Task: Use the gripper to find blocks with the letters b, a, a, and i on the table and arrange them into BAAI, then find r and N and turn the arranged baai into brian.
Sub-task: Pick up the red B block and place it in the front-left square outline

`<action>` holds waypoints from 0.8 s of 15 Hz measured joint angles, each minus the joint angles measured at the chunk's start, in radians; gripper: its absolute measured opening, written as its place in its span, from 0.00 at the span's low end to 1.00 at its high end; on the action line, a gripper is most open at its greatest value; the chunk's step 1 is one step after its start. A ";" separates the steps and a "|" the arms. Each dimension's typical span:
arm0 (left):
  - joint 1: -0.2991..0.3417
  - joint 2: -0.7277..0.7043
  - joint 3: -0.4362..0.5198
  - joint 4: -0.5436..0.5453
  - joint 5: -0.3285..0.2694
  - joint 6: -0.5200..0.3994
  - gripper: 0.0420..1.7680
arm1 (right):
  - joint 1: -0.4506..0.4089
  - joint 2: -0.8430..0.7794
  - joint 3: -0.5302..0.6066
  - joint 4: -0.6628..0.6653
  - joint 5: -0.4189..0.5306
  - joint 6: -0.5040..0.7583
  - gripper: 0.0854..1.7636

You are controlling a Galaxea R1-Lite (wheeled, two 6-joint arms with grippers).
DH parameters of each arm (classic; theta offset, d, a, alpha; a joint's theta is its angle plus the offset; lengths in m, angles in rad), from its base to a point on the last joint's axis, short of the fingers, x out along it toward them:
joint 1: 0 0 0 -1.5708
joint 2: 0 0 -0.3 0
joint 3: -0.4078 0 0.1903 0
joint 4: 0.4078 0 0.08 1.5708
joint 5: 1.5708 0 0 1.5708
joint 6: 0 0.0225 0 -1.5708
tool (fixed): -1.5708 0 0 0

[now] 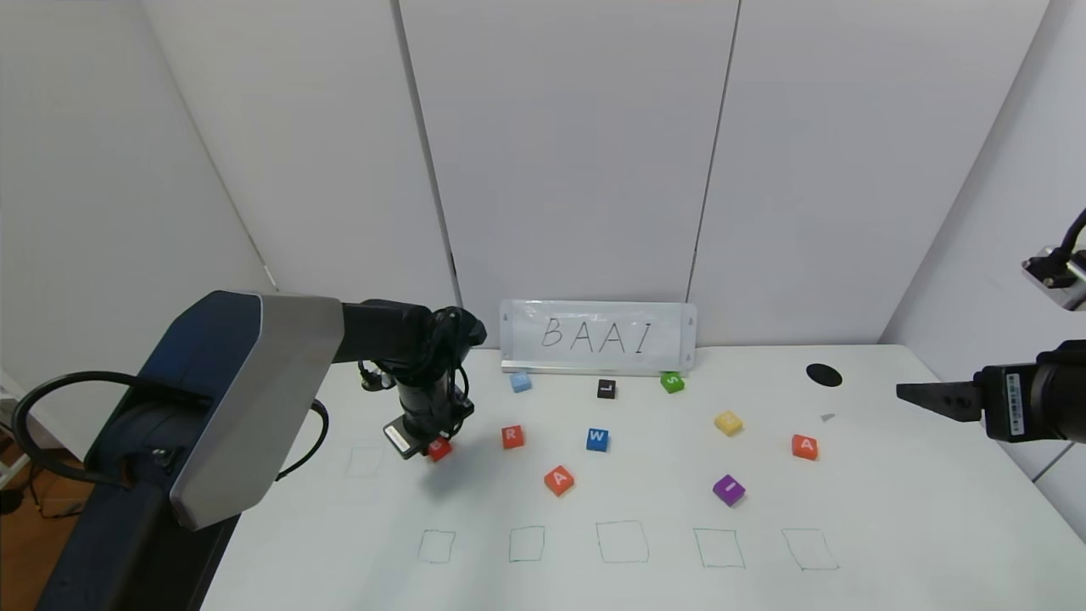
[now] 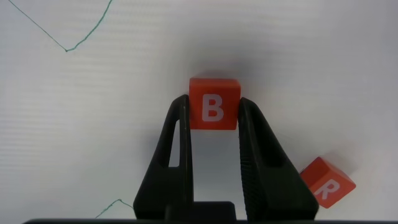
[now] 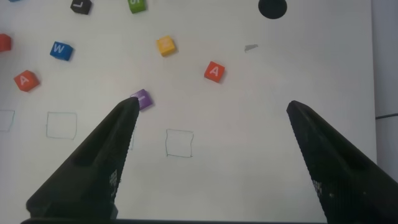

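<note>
Orange-red B block (image 2: 213, 103) sits on the table (image 1: 891, 518), far-left of the scatter, pinched between the left gripper (image 2: 214, 115) fingers, which are closed on its two side faces. Grip looks centred in the left wrist view, letter facing up. To do this step well: lift straight up, keep the B level, clear the R (image 1: 512, 437) just beside it, then carry to the leftmost of the five drawn squares near the front edge & set down square, letter readable. Right gripper (image 3: 208, 134) hangs wide open over the right side, idle.

Writing: sign (image 1: 597, 337) at the back reads "BAAI", handwritten. Other cubes: A (image 1: 558, 479), A (image 1: 804, 446), purple I (image 1: 728, 490), W (image 1: 597, 439), L (image 1: 606, 389), S (image 1: 672, 382).
</note>
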 joint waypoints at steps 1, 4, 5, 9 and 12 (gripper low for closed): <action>-0.001 0.001 0.000 0.000 -0.002 0.000 0.26 | 0.000 0.000 0.000 0.000 0.000 0.000 0.97; -0.008 0.005 0.000 0.000 0.001 0.001 0.26 | 0.000 -0.001 0.000 0.000 0.000 0.000 0.97; -0.009 0.005 0.000 0.002 0.002 0.001 0.26 | 0.000 0.000 0.000 0.000 0.000 0.001 0.97; -0.010 0.004 0.000 0.004 0.002 0.003 0.26 | 0.000 0.000 0.000 0.000 0.000 0.001 0.97; -0.010 -0.001 0.000 0.012 0.001 0.012 0.26 | 0.001 -0.001 0.000 0.000 0.000 0.001 0.97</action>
